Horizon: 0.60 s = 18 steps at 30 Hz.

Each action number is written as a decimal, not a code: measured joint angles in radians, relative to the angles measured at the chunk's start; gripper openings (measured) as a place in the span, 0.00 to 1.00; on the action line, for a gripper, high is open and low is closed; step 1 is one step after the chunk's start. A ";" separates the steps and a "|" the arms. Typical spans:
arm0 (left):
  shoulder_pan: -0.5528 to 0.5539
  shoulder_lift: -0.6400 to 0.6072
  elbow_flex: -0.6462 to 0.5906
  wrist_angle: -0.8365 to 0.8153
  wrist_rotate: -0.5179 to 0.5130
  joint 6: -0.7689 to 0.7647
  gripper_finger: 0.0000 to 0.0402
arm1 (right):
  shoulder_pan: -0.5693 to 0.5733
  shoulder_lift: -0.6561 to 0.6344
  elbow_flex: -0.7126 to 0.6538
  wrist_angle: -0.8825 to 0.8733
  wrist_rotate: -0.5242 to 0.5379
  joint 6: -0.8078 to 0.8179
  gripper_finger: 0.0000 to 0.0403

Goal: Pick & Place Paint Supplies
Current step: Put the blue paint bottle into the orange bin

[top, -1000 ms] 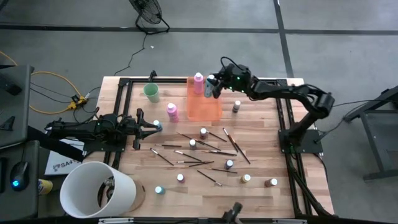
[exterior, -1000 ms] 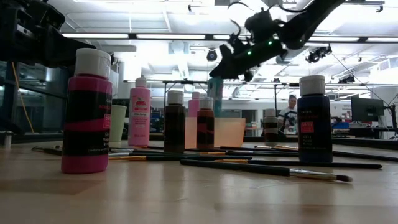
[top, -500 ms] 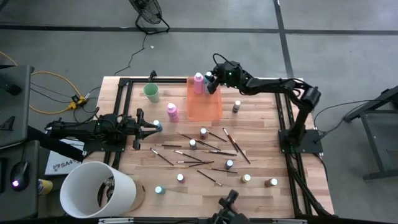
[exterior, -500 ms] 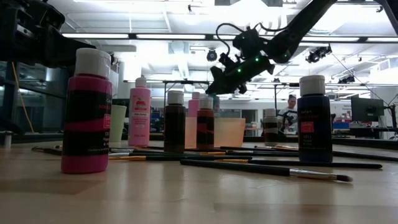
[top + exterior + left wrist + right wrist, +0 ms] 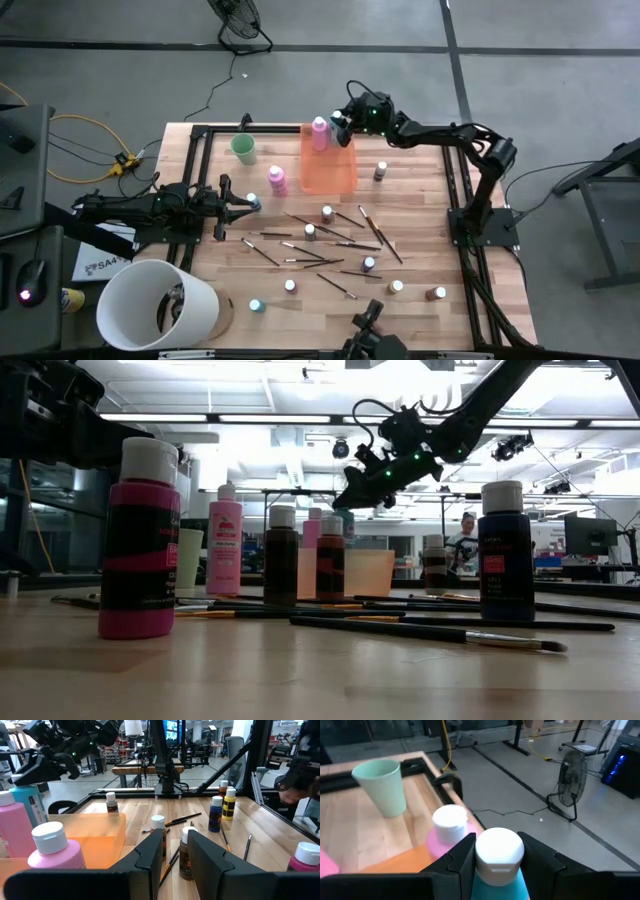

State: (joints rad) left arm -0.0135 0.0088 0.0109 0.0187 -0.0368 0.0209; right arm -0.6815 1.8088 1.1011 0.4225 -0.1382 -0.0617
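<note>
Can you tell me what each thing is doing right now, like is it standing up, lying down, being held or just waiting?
Right gripper: shut on the teal plastic bottle, over the tray's far end.
Teal plastic bottle with white cap: upright, held.
Translucent orange tray: flat on the table, one pink bottle inside.
Pink plastic bottle in the tray: upright, capped.
Mint-green cup: upright.
Thin dark-handled brushes: lying scattered.
Left gripper: open, waiting at the table's left edge.

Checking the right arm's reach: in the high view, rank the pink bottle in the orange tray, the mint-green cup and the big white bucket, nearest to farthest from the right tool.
1. Pink bottle, in the tray, just beside the right tool.
2. Mint-green cup, toward the left arm's side.
3. White bucket, at the near left corner.
</note>
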 joint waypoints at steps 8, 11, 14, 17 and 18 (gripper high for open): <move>0.000 0.000 0.000 0.000 -0.003 0.000 0.22 | -0.005 0.047 0.000 0.037 -0.087 -0.014 0.32; 0.000 0.000 0.000 0.000 -0.003 0.000 0.22 | -0.005 0.068 0.000 0.049 -0.083 -0.013 0.31; 0.000 0.000 0.000 0.000 -0.003 0.000 0.22 | -0.006 0.079 0.000 0.073 -0.081 -0.011 0.30; 0.000 0.000 0.000 0.000 -0.002 0.000 0.22 | -0.006 0.080 0.000 0.086 -0.078 -0.014 0.31; 0.000 0.000 0.000 0.000 -0.003 0.000 0.22 | -0.006 0.082 0.000 0.098 -0.078 -0.011 0.31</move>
State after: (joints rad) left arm -0.0135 0.0090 0.0109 0.0189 -0.0393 0.0208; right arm -0.6880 1.8907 1.1011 0.5206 -0.2165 -0.0726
